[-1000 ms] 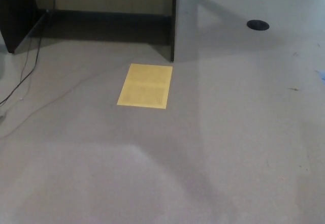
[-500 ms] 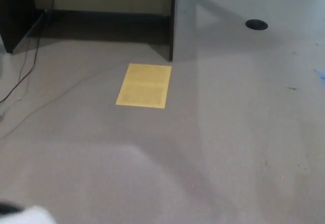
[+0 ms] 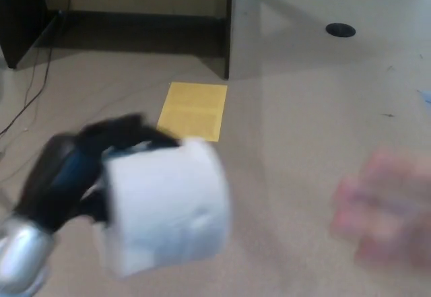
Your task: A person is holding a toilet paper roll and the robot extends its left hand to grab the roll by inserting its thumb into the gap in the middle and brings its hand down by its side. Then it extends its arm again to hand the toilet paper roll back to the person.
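Left hand point(image 3: 81, 176): I see it wrapped around the toilet paper roll point(image 3: 165, 206), lower left
Receiver: I judge the person's hand point(image 3: 384, 213), blurred, lies right of the roll, apart
Right hand: unseen

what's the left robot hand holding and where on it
The left robot hand holds the toilet paper roll, gripped at the roll's left end; motion blur hides whether the thumb sits in the core.
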`<state>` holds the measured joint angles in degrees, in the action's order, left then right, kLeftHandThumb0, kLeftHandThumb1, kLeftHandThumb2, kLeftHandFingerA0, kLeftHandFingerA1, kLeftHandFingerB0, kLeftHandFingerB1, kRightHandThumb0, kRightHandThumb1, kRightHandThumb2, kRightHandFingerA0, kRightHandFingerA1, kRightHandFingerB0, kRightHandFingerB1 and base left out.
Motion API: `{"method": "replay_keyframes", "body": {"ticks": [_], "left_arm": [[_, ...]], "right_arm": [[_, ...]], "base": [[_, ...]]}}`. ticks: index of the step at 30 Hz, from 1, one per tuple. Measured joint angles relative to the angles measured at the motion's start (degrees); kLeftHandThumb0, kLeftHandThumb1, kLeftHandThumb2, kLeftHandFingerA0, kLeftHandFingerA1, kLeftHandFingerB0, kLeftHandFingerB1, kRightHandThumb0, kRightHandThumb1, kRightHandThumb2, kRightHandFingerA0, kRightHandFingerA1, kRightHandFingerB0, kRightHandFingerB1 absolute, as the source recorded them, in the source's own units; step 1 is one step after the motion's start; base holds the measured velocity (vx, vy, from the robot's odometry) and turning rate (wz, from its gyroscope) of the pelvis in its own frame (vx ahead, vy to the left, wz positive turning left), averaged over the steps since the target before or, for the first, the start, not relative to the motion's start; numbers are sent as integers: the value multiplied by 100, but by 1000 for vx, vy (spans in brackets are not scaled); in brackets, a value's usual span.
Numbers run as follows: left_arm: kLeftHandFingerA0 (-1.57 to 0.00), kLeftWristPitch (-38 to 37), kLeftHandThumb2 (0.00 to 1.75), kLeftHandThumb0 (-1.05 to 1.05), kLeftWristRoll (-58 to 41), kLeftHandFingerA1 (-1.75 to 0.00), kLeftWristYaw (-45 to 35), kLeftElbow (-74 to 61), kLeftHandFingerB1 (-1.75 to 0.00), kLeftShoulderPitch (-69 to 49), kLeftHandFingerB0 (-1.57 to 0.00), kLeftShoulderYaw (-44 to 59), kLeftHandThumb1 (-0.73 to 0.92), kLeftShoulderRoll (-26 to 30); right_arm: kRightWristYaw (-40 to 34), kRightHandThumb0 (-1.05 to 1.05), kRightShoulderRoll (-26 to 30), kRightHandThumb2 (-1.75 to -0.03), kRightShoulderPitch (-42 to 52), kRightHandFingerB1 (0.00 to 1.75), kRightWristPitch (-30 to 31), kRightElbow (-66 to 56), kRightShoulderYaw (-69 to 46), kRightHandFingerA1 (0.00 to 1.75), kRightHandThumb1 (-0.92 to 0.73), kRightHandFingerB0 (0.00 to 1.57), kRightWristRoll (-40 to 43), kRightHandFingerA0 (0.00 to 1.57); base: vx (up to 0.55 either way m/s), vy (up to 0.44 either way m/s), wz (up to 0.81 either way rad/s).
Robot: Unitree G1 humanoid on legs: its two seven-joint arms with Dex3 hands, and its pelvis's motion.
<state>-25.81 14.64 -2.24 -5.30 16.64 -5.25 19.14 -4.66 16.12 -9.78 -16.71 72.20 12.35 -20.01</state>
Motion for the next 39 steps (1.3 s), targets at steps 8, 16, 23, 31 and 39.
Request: {"method": "replay_keyframes", "body": {"ticks": [8, 16, 23, 31, 39], "left_arm": [[-79, 774, 79, -16, 403, -168, -250, -346, -136, 1252, -64, -946, 76, -1023], [-79, 1556, 68, -19, 800, -161, -432, -414, -120, 2266, -71, -1701, 79, -2094], [-85, 2296, 62, -8, 1243, -154, -524, -662, -103, 2586, -82, -2288, 74, -2775], [-87, 2714, 61, -27, 1461, -89, -605, -907, -35, 2350, -47, -2642, 72, -2835], [-3, 2857, 78, -69, 1397, -14, -942, -1340, -7, 2128, 0, -2509, 43, -2534]], "right_arm": [[0, -33, -3, -60, -57, 46, 0, -21, 5, 67, -66, 61, -1, 73], [22, -35, -4, -59, -183, 43, 1, -36, 4, 55, -67, 57, 1, 72], [96, -35, -3, -60, -252, 44, 0, -43, -1, 57, -67, 57, 5, 68], [191, -34, -3, -60, -336, 45, -20, -41, 16, 61, -67, 58, 2, 70], [207, -35, -13, -60, -435, 44, -1, -23, 33, 60, -66, 59, -4, 72]], "base": [[0, 0, 0], [0, 0, 0], [0, 0, 0], [0, 0, 0], [0, 0, 0]]}}
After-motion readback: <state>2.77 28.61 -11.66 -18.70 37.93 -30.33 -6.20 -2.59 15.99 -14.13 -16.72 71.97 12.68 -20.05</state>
